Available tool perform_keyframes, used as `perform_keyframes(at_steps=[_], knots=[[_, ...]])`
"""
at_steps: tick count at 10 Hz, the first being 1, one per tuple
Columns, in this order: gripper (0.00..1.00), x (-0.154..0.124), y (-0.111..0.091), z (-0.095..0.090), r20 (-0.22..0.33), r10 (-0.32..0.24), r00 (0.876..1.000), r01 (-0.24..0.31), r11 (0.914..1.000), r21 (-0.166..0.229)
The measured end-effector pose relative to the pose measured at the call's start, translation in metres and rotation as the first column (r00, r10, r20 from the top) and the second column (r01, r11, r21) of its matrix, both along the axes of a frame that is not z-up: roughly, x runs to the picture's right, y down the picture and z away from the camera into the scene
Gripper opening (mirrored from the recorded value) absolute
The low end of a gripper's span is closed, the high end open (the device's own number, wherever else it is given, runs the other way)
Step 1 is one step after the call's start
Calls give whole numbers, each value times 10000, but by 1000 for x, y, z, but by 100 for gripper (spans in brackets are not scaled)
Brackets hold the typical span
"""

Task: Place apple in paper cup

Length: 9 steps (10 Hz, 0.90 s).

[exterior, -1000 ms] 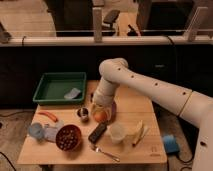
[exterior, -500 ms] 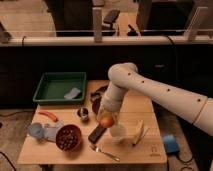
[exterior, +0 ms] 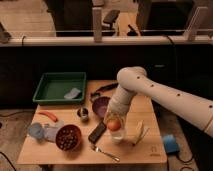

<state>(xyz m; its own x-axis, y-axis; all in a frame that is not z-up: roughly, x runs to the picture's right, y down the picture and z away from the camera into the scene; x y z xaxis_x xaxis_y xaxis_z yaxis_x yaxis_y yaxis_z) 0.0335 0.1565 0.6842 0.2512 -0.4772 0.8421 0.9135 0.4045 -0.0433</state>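
One white arm comes in from the right and bends down over the wooden table (exterior: 147, 151). Places below are rel. to the fingers of the gripper (exterior: 114, 121).

- **Far left, behind:** green tray (exterior: 52, 80) w/ a pale cloth (exterior: 72, 93) inside.
- **Far left, near table edge:** carrot (exterior: 48, 116), w/ the light blue cup (exterior: 35, 131) just in front of it.
- **Left, a bit nearer the camera:** red-brown bowl (exterior: 68, 137) w/ dark contents.
- **Closer in, left:** small metal cup (exterior: 83, 114).
- **Just left and behind:** purple bowl (exterior: 100, 106), partly hidden by the arm.
- **Just left-front:** dark flat block (exterior: 97, 132), w/ a metal utensil (exterior: 105, 152) in front of it.
- **Mid-table:** gripper points down, fingers closed narrow on the apple (exterior: 114, 125), holding it.
- **Directly under the fingers:** paper cup (exterior: 118, 139), upright, w/ the apple at its mouth. Can't tell if apple touches the rim.
- **Just right:** pale yellow corn-like piece (exterior: 140, 132).
- **Farther right, off the table, on the floor:** blue obj. (exterior: 170, 144).
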Motion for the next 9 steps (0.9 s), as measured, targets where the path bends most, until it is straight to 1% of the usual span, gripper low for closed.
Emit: perform_keyframes(at_steps=[4,6,7,8,9], knots=[[2,10,6,5,-113,139,9998,-141,9997,-196],[2,13,7,6,-164,179,9997,-183,9996,-233],[4,16,8,6,-249,230,9994,-236,9994,-260],[9,18,8,6,-312,255,9992,-264,9993,-265],[19,19,9,6,-360,294,9989,-303,9992,-265]])
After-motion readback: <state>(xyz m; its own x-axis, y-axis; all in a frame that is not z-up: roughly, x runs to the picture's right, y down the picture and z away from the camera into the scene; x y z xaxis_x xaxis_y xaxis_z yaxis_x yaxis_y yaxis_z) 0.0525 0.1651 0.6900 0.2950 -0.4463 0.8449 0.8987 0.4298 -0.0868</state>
